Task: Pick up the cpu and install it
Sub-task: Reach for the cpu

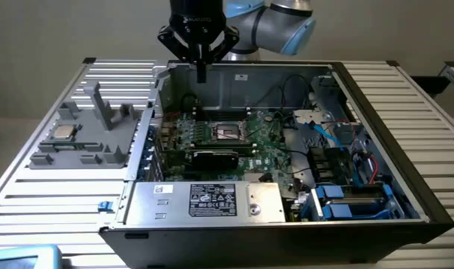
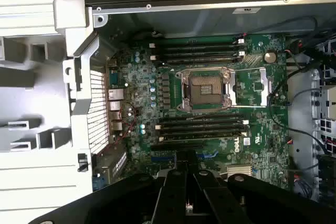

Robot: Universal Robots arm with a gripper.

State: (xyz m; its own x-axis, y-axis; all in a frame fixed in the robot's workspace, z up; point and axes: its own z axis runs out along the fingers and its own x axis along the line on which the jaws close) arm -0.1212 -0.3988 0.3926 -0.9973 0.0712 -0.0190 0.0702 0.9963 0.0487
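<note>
Claw (image 1: 202, 75) pinched shut, empty, above the case (image 1: 271, 84); cpu (image 1: 63, 132) lies flat on its holder (image 1: 99, 148), nine o'clock of the socket (image 1: 228, 131), ready for picking.

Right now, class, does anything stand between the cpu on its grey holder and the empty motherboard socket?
Yes. The computer case's side wall rises between the cpu on the grey holder and the socket. The socket itself lies open, with nothing over it.

Probably a robotics lab: robot arm (image 1: 275, 25) over an open computer case (image 1: 286, 246) on a slatted table (image 1: 47, 196).
</note>
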